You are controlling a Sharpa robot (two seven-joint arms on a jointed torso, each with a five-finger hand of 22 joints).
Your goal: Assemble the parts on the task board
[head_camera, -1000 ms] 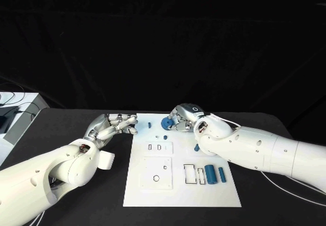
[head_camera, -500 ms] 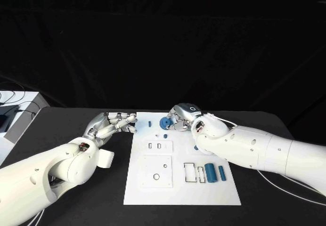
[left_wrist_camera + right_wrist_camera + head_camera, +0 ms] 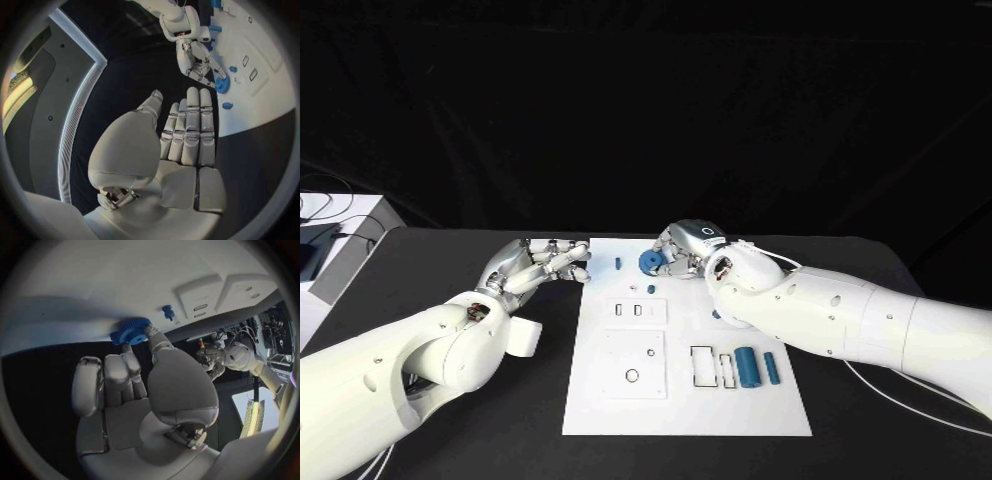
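Note:
The white task board (image 3: pixel 687 400) lies mid-table. A blue gear (image 3: pixel 651 262) sits near the board's far edge, and my right hand (image 3: pixel 689 250) pinches it between thumb and fingers. The right wrist view shows the thumb tip and a finger against the gear (image 3: pixel 130 332); the left wrist view shows the right hand (image 3: pixel 199 60) bent over the gear (image 3: pixel 222 85). My left hand (image 3: pixel 542 264) is flat and holds nothing, fingers straight, by the board's far left corner. Two blue cylinders (image 3: pixel 757 368) lie beside the rectangular slots (image 3: pixel 715 368).
A small blue peg (image 3: pixel 616 265) and a small blue knob (image 3: pixel 651 291) stand on the board near the gear. Another blue piece (image 3: pixel 717 314) peeks out beside my right forearm. Raised white blocks (image 3: pixel 635 365) with holes sit mid-board. A white unit (image 3: pixel 329 262) stands at the table's left.
My right hand has edged slightly to the left over the gear. The gear and my left hand have barely moved.

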